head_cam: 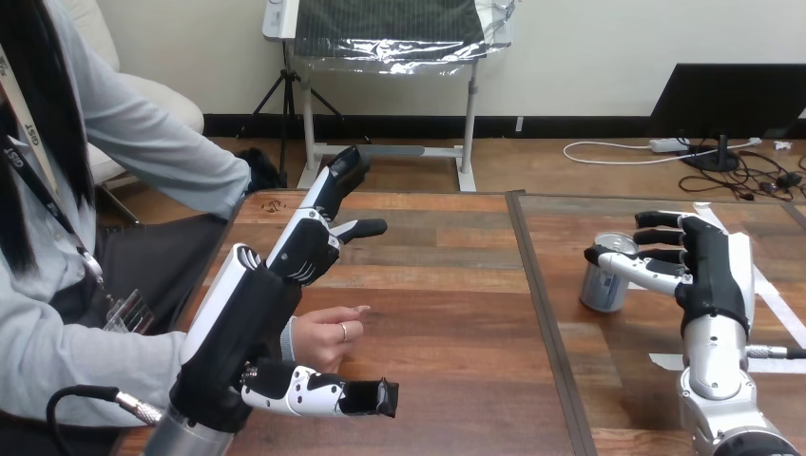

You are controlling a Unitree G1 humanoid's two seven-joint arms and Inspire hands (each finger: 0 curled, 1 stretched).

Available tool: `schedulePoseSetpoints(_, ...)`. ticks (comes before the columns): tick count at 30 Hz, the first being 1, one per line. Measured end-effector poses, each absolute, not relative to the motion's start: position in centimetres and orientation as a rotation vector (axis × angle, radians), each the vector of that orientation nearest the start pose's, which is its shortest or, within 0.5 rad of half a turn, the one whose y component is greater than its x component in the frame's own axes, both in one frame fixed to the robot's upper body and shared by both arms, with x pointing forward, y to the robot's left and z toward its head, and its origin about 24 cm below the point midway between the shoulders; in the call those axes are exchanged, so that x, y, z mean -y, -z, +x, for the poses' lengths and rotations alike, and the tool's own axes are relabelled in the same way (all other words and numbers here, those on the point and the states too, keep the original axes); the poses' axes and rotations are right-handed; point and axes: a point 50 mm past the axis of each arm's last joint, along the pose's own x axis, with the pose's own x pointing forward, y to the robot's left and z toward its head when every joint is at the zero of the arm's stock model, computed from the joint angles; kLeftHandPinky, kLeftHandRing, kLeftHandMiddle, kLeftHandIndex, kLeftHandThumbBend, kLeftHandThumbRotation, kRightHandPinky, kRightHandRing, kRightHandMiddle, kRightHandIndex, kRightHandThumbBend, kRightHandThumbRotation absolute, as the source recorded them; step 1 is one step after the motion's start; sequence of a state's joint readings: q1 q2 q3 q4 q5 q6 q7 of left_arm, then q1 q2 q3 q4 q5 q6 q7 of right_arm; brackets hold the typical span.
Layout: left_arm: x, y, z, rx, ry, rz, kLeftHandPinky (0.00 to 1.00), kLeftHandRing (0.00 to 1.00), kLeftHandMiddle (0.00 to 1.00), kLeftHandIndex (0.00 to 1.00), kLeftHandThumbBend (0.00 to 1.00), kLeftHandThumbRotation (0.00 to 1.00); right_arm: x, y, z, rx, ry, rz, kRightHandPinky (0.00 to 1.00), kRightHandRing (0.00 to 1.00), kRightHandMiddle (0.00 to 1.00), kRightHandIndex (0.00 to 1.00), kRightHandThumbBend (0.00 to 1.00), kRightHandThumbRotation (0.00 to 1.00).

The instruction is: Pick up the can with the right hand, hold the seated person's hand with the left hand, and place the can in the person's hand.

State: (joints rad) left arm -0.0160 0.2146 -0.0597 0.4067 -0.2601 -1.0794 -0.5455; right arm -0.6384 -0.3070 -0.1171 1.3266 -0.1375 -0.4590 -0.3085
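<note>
A silver can [603,285] stands upright on the right part of the wooden table [447,285]. My right hand [708,271] is just right of it, palm toward the can and fingers stretched left. Its thumb [635,270] reaches across the can's upper front; the other fingers stay beside the can, so the hand is open. The person's hand [328,334] rests on the table at the view's left. My left hand [249,318] hovers over the person's wrist, open, with fingers [335,185] pointing up and away and thumb [318,394] sticking out to the right, lower in the view than the person's hand.
A dark seam [540,294] runs front to back between the two tabletop halves. White tape strips [775,304] lie on the table behind my right hand. The table's left edge [228,233] is next to the seated person.
</note>
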Motion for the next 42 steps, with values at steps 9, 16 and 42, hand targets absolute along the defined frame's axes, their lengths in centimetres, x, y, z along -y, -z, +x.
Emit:
schedulePoseSetpoints(9, -17.0, -4.9, 21.6, 0.655, 0.474, 0.169, 0.81, 1.0, 1.0, 0.98, 1.0, 0.46, 24.3, -0.8, 32.8, -0.152, 0.343, -0.379, 0.68, 0.78, 0.79, 0.81, 1.0, 0.15)
schedulePoseSetpoints(16, -16.9, -4.6, 21.6, 0.643, 0.47, 0.161, 0.81, 1.0, 1.0, 0.98, 1.0, 0.45, 24.0, -0.9, 32.9, -0.14, 0.318, -0.403, 0.71, 0.81, 0.82, 0.85, 1.0, 0.21)
schedulePoseSetpoints(42, -16.8, -4.3, 21.7, 0.643, 0.473, 0.18, 0.79, 0.99, 1.0, 0.98, 1.0, 0.46, 23.6, -0.8, 33.0, -0.143, 0.29, -0.405, 0.75, 0.84, 0.84, 0.89, 1.0, 0.32)
